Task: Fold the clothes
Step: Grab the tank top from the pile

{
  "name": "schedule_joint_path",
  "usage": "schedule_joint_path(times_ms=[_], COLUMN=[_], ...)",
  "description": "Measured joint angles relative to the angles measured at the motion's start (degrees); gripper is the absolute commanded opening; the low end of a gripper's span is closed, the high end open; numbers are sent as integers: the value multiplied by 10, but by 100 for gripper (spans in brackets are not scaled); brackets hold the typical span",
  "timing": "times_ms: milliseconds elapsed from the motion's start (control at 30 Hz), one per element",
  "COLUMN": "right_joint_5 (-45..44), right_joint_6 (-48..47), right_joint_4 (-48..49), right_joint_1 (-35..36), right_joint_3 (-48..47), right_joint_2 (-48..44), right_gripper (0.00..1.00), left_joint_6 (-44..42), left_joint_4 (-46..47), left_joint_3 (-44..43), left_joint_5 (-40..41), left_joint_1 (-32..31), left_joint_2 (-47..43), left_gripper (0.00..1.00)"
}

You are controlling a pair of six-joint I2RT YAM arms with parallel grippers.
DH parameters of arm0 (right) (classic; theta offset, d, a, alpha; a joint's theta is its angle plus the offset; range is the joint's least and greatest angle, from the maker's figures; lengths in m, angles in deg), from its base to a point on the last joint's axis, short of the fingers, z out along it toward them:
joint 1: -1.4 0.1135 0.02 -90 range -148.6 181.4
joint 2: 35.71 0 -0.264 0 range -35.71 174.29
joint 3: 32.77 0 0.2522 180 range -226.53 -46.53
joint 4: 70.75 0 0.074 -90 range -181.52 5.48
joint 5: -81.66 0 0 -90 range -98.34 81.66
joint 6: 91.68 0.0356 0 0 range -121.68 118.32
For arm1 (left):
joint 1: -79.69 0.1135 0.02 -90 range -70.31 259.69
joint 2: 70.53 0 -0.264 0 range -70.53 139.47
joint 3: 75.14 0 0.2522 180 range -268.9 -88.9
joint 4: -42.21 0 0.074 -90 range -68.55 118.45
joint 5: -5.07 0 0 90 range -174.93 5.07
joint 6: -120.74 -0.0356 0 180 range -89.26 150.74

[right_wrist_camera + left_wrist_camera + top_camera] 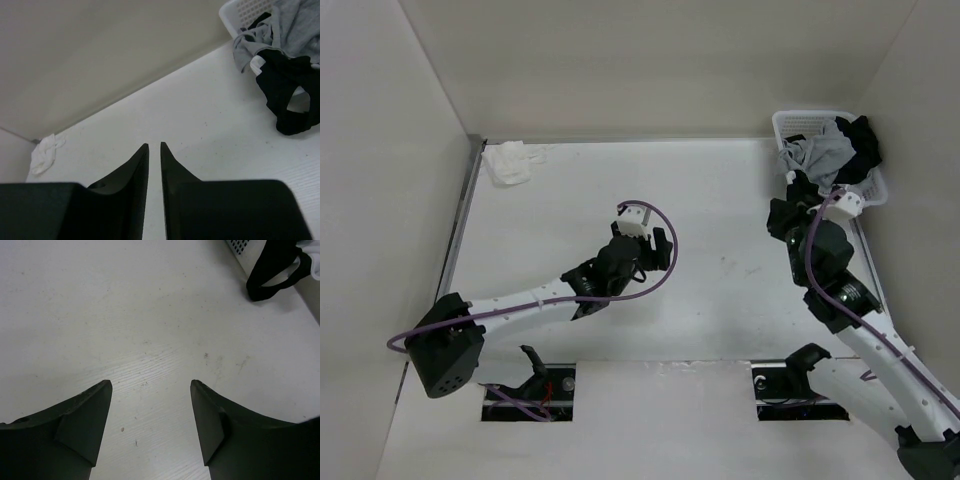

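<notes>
- Grey heathered knit, soft and crumpled: the tank top [815,155] lies bunched in the white basket [800,118] at the far right corner of the table [720,200]; part of it spills over the basket's near rim.
- Black garment [860,145] sits heaped beside and partly over the tank top; one loop of it hangs outside the basket.
- Left gripper [655,250] is over the bare middle of the table, well apart from the basket; its fingers stand wide apart and released, nothing between them.
- Right gripper [795,195] is just in front of the basket; its fingers are barely parted, a thin slit between them, grasping nothing.
- Right wrist view alone shows the tank top's folds and pale edge band clearly, and a strip of white fabric under the black garment.
- Left wrist view shows only bare table between the fingers, with the black loop at the top right; the tank top is out of its sight.
- Small white cloth [508,163] lies at the far left corner; the top and right wrist views show it.
</notes>
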Motion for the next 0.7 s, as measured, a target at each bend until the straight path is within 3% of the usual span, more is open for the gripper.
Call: schedule_joint_path(times_ms=[33,100,233,267,367,433,633,700], right_joint_5=[1,6,11,12,15,21,49,56], right_joint_6=[0,-1,-7,-8,-13,-20,-23,-19], right_joint_4=[-2,-14,-17,-17,-17,-18,-18,-11], right_joint_1=[0,0,-2,-4,-16,-39,-202,-261], right_joint_3=[0,0,0,-1,-8,-25,-159,-222], right_joint_2=[4,22,34,37,56,83,232,297], right_gripper=[23,40,45,43,14,2,4,8], left_joint_6=[0,-4,-7,-8,-10,-11,-24,-28], left_joint_4=[1,2,3,3,6,10,39,45], left_joint_3=[0,0,0,0,1,1,19,27], left_joint_5=[0,-1,-1,-2,-2,-2,-6,-8], left_joint_1=[0,2,4,3,3,3,2,2], left_joint_2=[0,0,0,0,1,3,5,5], left_gripper=[66,67,67,67,66,61,44,44])
